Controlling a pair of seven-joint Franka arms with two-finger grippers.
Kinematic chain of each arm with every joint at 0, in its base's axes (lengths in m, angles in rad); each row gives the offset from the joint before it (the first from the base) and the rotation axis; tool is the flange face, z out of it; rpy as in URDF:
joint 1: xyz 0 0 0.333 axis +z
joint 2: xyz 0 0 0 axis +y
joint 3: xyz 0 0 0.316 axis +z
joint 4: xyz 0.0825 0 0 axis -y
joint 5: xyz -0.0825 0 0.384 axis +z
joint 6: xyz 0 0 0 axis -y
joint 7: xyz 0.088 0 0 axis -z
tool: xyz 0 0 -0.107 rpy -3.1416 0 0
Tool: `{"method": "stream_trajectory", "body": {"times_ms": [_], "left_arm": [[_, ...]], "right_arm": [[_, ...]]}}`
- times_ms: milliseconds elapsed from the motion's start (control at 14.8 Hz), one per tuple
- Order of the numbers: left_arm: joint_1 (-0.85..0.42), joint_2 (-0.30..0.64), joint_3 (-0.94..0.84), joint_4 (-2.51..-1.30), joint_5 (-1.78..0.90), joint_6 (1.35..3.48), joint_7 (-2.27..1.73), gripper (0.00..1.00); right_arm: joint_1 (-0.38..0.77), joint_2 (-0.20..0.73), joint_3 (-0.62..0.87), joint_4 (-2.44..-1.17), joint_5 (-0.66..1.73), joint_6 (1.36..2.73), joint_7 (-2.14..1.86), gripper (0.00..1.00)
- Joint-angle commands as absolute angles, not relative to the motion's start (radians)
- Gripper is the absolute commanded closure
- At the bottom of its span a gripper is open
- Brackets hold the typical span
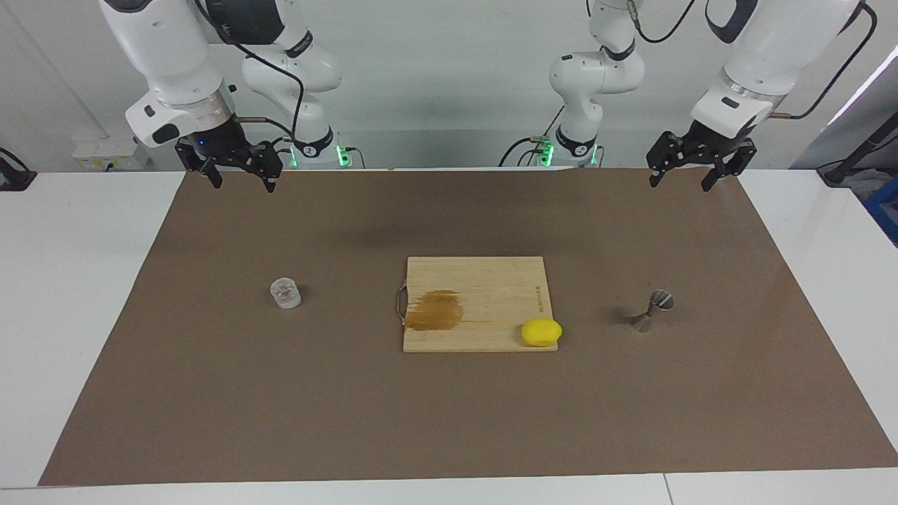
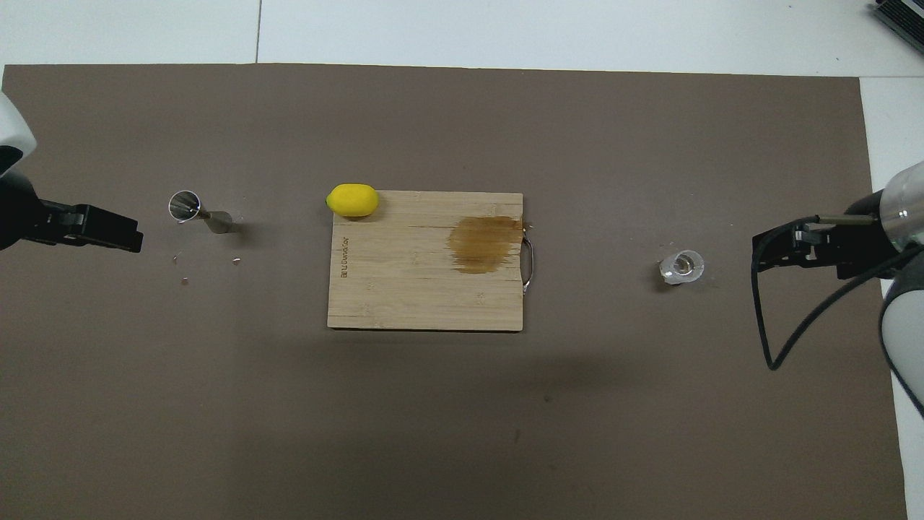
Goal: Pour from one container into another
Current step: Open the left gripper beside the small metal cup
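Currently both arms wait: the left end effector (image 1: 677, 170) at upper right and the right end effector (image 1: 238, 172) at upper left of the facing view hang spread and empty. The glass tumbler (image 1: 285, 293), mid-left, could slip when gripped; the slim jigger (image 1: 652, 310), mid-right, may topple during pouring.

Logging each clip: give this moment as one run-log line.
stage: before grasp | left gripper: open, raised | right gripper: open, raised | tumbler: upright on mat | jigger: on mat

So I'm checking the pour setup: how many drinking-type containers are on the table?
2. The glass tumbler stands on the mat toward the right arm's end; the steel jigger stands toward the left arm's end. None looks hidden.
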State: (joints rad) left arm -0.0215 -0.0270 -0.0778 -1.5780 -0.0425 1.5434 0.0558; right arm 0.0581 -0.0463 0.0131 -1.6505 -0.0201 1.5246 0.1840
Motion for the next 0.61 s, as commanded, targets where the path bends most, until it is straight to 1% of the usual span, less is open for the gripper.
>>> {"method": "stream_trajectory", "body": {"times_ms": [0, 270, 405, 540], "left_arm": [[-0.035, -0.043, -0.066, -1.600, -0.043, 1.557, 0.057, 0.00], [-0.037, -0.048, -0.067, -1.609, -0.044, 1.565, 0.057, 0.00], [-0.035, -0.055, -0.066, -1.638, -0.044, 1.586, 0.057, 0.00], [-0.037, -0.046, -0.066, -1.629, -0.044, 1.604, 0.055, 0.00]], "right_arm": [[0.043, -0.069, 0.017, -1.671, 0.000, 1.522, 0.156, 0.00], [0.043, -0.069, 0.017, -1.671, 0.000, 1.522, 0.156, 0.00], [0.043, -0.069, 0.017, -1.671, 0.000, 1.522, 0.158, 0.00], [0.043, -0.069, 0.017, -1.671, 0.000, 1.522, 0.158, 0.00]]}}
